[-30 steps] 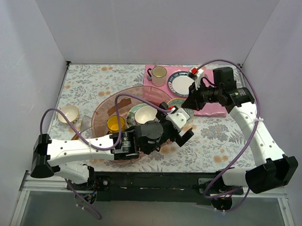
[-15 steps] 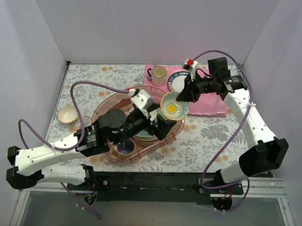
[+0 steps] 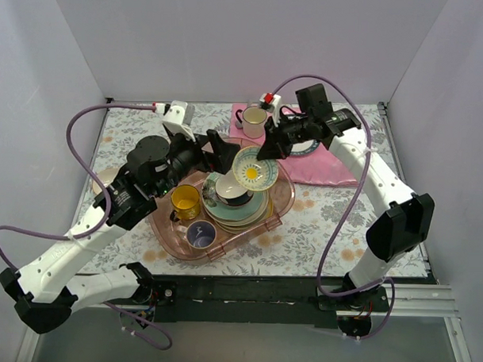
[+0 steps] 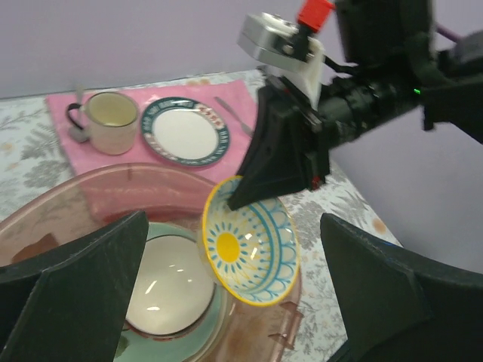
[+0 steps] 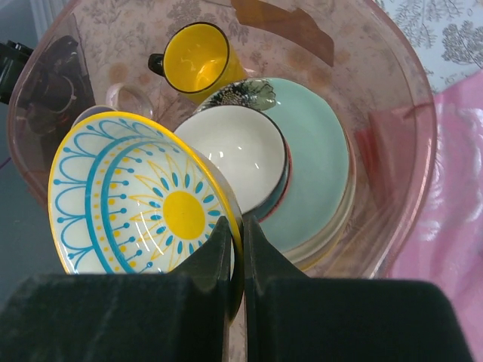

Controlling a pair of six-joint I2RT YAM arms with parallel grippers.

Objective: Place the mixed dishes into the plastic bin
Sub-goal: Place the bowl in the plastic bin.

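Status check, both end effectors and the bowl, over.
Right end effector shut on yellow-and-blue bowl, tilted above bin. Left end effector open, empty, over bin's far edge. Plate stack, yellow mug in bin below.

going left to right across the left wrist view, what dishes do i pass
cream mug → blue-rimmed white plate → yellow-and-blue sunburst bowl, pinched by its rim in the right gripper. The white-inside bowl is left out, since it sits directly below the plate.

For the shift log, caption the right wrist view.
Right hand pinches the rim of a sun-patterned bowl above the pink bin holding stacked plates and a yellow mug.
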